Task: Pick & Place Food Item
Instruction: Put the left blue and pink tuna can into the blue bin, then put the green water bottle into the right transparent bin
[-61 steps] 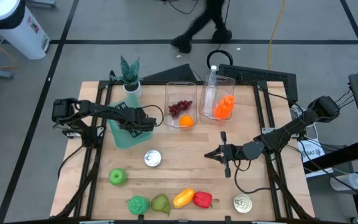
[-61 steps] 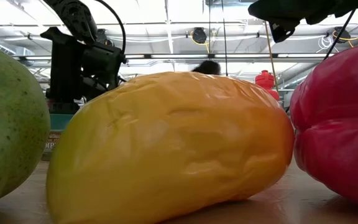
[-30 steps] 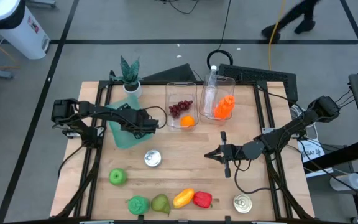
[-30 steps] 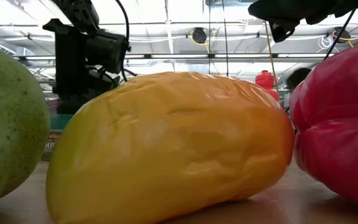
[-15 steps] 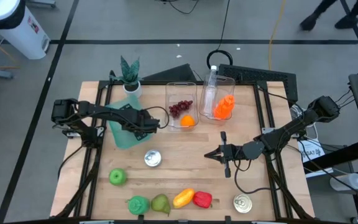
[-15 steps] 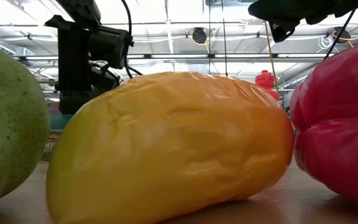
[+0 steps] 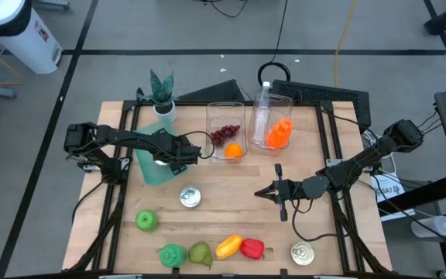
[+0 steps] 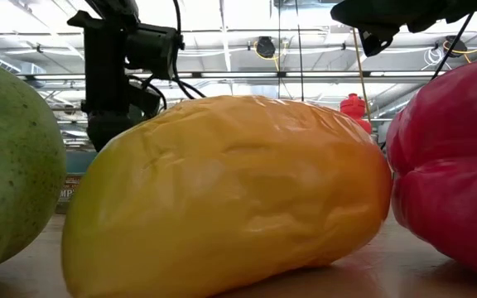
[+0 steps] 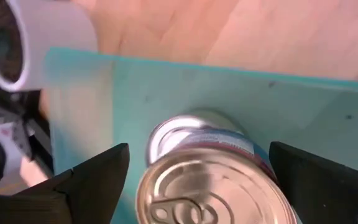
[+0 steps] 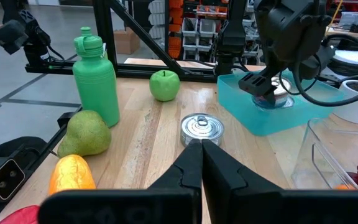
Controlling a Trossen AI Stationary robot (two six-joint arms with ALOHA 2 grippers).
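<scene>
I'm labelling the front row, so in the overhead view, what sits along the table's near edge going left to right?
Green bottle → pear → yellow pepper → red pepper → tin can.

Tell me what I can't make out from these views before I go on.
- Label text on the can over the teal tray: in the high view the arm covers it, and the left wrist view cuts off the can's lower part.
- Most of the table in the low view: the yellow pepper fills the picture.
- Label text on the loose can: too small.
</scene>
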